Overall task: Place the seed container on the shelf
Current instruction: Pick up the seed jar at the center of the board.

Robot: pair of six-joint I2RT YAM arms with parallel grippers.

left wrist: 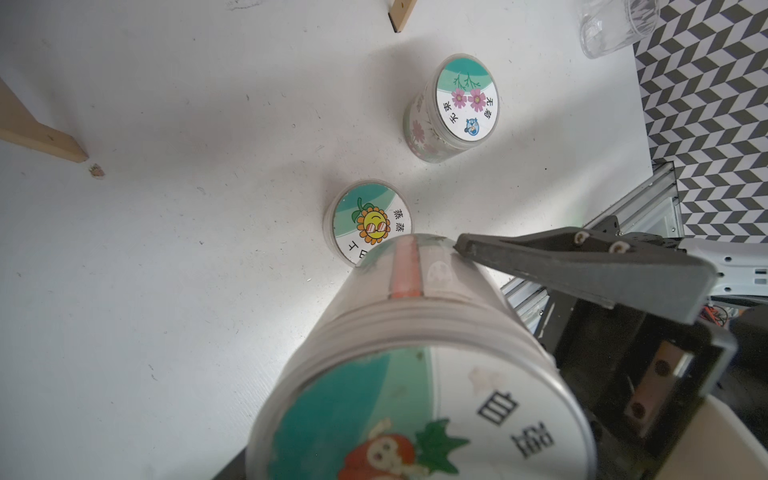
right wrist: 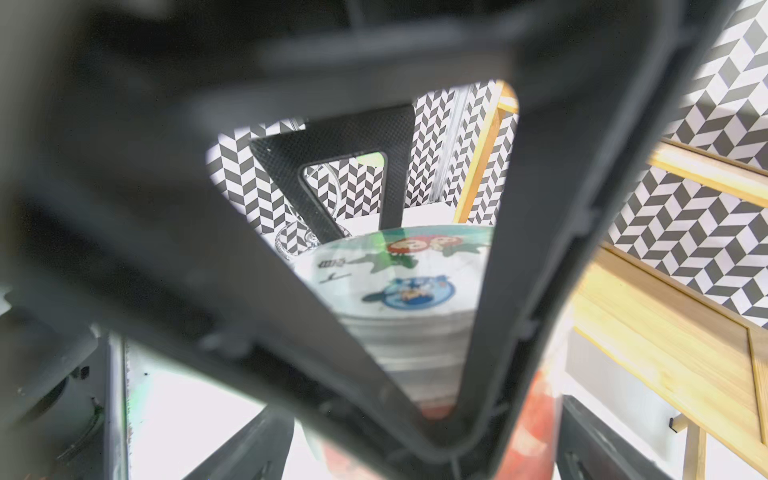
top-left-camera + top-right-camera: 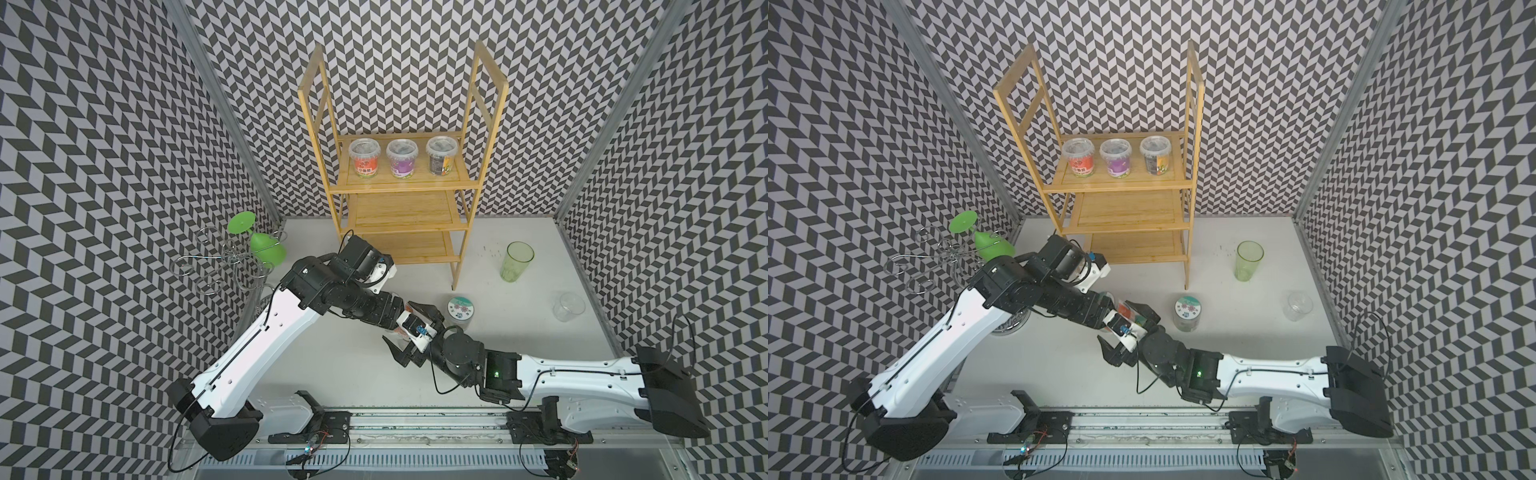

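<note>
Closest to the left wrist lens: a round clear-plastic seed container with a white-and-teal lid printed with a tomato. It is tilted, lid toward the lens, and raised off the white worktop. The left gripper has its dark fingers clamped on the side wall; only one finger shows in this view. Beneath and beyond stands an upright sunflower-lid container, partly hidden by the held one. Farther on, apart, stands an upright pink-flower-lid container.

Both top views: the two arms meet over mid-worktop, in front of the tall light bamboo three-tier shelf. The seed container is not on the shelf; it hangs forward of the bottom board.

The right gripper has its fingers spread wide, one on either side of the held container. Whether they touch it, cannot tell. The right wrist view is mostly blocked by a blurred dark finger frame, and the tomato lid shows through its opening.

Shelf, top board: three clear lidded tubs in a row, with red, purple and dark labels.

Right of the shelf stands a translucent green tumbler, with a clear glass nearer the right wall.

Left of the shelf is a chrome wire stand, with a green plastic goblet hung on it bowl-down.
</note>
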